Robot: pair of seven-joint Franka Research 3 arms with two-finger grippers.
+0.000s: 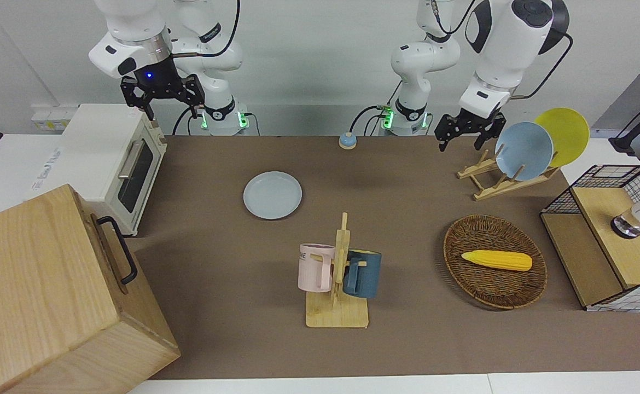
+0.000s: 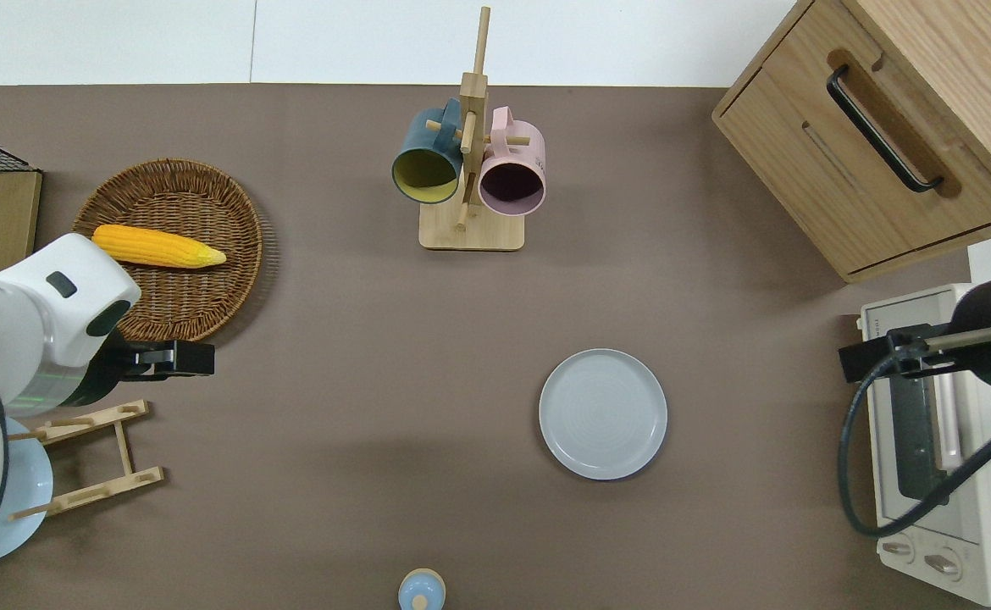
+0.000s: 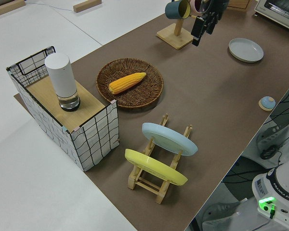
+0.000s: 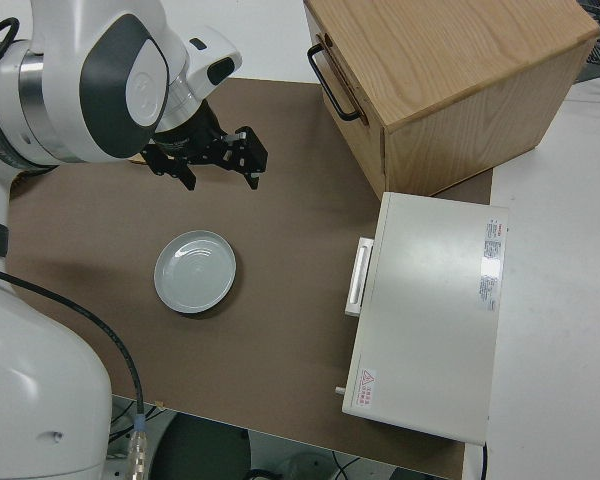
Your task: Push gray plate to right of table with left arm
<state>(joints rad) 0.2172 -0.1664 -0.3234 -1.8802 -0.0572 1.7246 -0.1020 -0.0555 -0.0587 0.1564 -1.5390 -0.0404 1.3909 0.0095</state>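
The gray plate (image 1: 272, 195) (image 2: 603, 414) (image 3: 246, 49) (image 4: 195, 271) lies flat on the brown table (image 1: 216, 328), between the middle and the right arm's end, nearer to the robots than the mug stand. My left gripper (image 1: 460, 143) (image 2: 204, 357) (image 3: 200, 30) hangs open in the air with nothing in it. It is over the strip of mat between the wicker basket and the wooden dish rack, well apart from the plate. My right gripper (image 1: 171, 112) is parked, its fingers open.
A mug stand (image 1: 337, 276) holds a pink and a blue mug. Toward the left arm's end are a basket with corn (image 1: 495, 262), a dish rack (image 1: 508, 178) and a wire crate (image 1: 610, 230). A toaster oven (image 1: 112, 164) and wooden cabinet (image 1: 52, 295) stand at the right arm's end.
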